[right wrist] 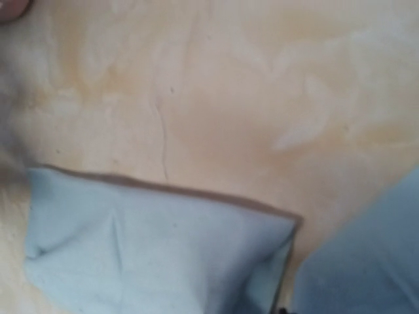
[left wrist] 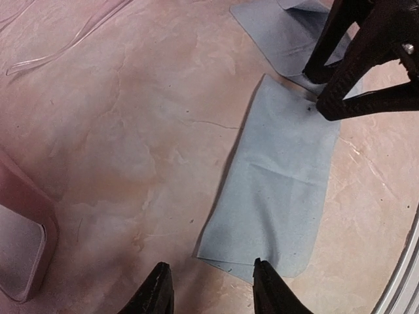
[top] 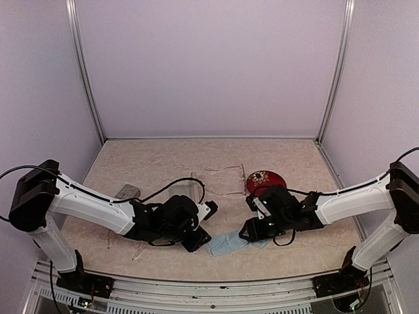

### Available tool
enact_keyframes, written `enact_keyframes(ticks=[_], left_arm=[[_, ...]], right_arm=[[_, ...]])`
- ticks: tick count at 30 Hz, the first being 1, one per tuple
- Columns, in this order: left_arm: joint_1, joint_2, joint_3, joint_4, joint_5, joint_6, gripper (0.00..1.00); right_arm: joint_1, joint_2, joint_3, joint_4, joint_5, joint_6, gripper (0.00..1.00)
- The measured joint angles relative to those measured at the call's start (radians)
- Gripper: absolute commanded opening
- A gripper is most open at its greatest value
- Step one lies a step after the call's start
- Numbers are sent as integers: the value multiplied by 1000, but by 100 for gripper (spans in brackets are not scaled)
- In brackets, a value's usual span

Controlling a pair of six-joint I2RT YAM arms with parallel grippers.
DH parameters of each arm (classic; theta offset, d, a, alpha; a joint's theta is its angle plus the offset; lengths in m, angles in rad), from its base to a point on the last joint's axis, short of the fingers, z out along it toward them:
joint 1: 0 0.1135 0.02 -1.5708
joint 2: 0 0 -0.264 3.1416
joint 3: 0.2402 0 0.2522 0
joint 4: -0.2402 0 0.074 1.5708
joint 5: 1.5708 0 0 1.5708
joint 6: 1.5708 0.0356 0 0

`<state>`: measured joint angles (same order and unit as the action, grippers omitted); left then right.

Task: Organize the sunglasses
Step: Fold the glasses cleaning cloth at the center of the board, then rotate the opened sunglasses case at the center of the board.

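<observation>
While they stand apart with nothing between them, the left fingers [left wrist: 157, 294] hang over the near edge of a light-blue cloth [left wrist: 281, 190] lying flat on the surface [left wrist: 131, 131]. The right fingers [left wrist: 353, 78], also spread, have their tips at that cloth's far end, beside a second cloth [left wrist: 275, 26]. The pale clear sunglasses [top: 226, 171] lie farther back, touched by neither. A pink case [left wrist: 19, 242] sits to the left.

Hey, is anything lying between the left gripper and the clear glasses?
Nothing visible does. Bare table lies between the left gripper and the clear glasses; the blue cloth and pink case lie off to either side.
</observation>
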<state>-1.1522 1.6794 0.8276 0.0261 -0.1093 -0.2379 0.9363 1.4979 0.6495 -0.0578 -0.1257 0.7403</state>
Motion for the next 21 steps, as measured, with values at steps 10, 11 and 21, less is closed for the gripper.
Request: enact_keyframes(ticks=[10, 11, 21], left_arm=[[28, 90, 0, 29, 39, -15, 38], [29, 92, 2, 34, 47, -18, 37], [34, 111, 6, 74, 80, -35, 21]], right_arm=[[-45, 51, 12, 33, -17, -51, 40], [-50, 61, 12, 39, -22, -57, 40], [-76, 100, 23, 92, -53, -98, 38]])
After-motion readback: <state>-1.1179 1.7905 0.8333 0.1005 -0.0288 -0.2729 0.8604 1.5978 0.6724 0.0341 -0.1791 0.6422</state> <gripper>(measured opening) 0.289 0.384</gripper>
